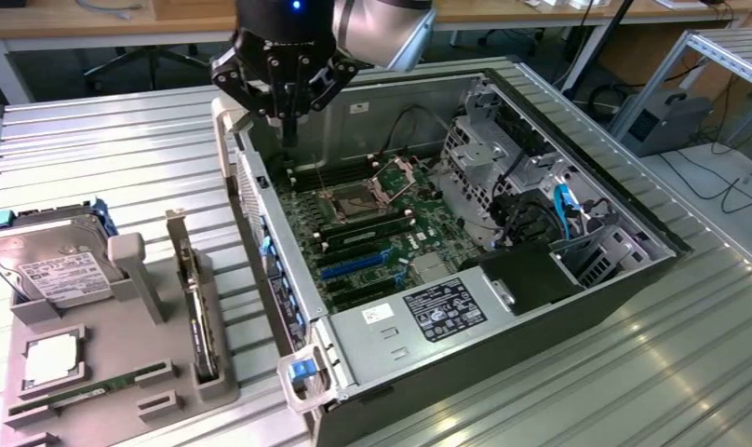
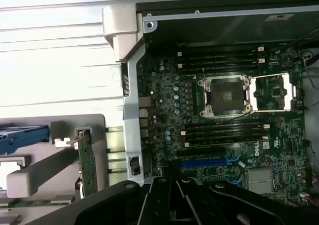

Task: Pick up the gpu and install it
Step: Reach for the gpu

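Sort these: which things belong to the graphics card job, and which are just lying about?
Job: graphics card, upright in the gray holder; open computer case; pincer, shut, empty, over the case.
Lying about: hard drive; processor chip; memory stick.

Silver-grey arm [image 1: 382, 30]; black gripper [image 1: 287, 135] with angular linkages; a small blue light [image 1: 295, 6], perhaps an indicator, above.
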